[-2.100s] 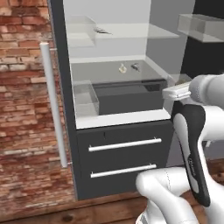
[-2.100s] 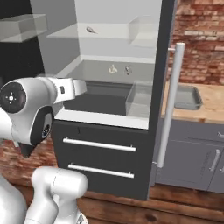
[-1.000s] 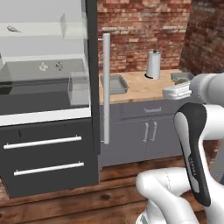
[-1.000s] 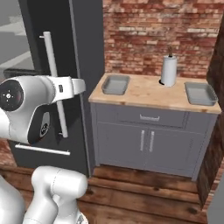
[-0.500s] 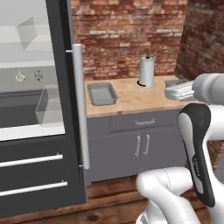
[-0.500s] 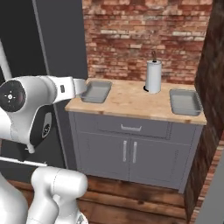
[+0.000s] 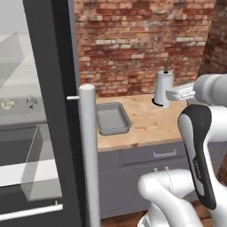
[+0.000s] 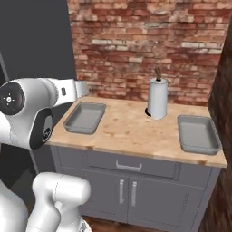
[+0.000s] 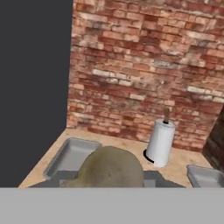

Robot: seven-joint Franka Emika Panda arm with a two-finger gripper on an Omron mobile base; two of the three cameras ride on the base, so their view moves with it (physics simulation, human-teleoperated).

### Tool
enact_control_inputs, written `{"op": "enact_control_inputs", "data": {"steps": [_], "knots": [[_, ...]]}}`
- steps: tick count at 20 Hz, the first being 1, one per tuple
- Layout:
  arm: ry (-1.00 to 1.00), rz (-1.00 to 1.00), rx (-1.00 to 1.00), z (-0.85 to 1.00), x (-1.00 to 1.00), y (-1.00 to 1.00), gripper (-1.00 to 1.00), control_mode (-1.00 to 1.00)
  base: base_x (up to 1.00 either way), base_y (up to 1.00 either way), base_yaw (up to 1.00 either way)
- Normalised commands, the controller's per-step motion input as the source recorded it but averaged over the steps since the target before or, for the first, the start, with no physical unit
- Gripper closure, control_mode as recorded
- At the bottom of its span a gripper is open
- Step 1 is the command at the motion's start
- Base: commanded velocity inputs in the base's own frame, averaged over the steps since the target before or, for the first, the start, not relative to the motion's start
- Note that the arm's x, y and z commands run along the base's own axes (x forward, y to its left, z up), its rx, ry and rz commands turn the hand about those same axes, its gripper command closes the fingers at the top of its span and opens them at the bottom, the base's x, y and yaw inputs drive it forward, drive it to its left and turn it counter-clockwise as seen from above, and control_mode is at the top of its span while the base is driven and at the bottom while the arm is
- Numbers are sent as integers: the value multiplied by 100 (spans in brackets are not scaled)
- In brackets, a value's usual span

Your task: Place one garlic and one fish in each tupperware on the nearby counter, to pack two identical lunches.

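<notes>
In the hand view a cream-beige garlic [image 9: 113,166] bulges up at the bottom, and my gripper [image 9: 111,183] is shut on it, its fingers mostly hidden behind the bulb. Beyond lies the wood-grain counter [image 8: 131,131] with two grey tupperware tubs. The left tupperware [image 8: 84,117] [image 7: 112,119] [image 9: 70,155] has nothing in it. The right tupperware [image 8: 198,132] [image 9: 205,176] also looks bare. The hand is held high in front of the counter's left part. No fish is in view that I can make out.
A white paper-towel roll [image 8: 157,98] [image 7: 163,88] stands at the back between the tubs. The dark fridge door with its long metal handle [image 7: 88,155] hangs open at the left. Two small pale things [image 7: 7,104] lie on a fridge shelf. Brick wall behind.
The whole picture has slid from the open fridge to the counter, so the base has moved right. The gripper keeps the same hold.
</notes>
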Motion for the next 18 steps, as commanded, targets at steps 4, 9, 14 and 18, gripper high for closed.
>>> {"op": "enact_control_inputs", "data": {"steps": [4,9,14,18], "knots": [[0,0,0,0,0,0,100,100,100,0,0],[3,0,0,-4,5,0,100,-100,60,-1,0],[29,0,0,-50,8,11,100,-100,0,0,0],[28,3,0,-63,0,31,100,-100,0,0,0]]}}
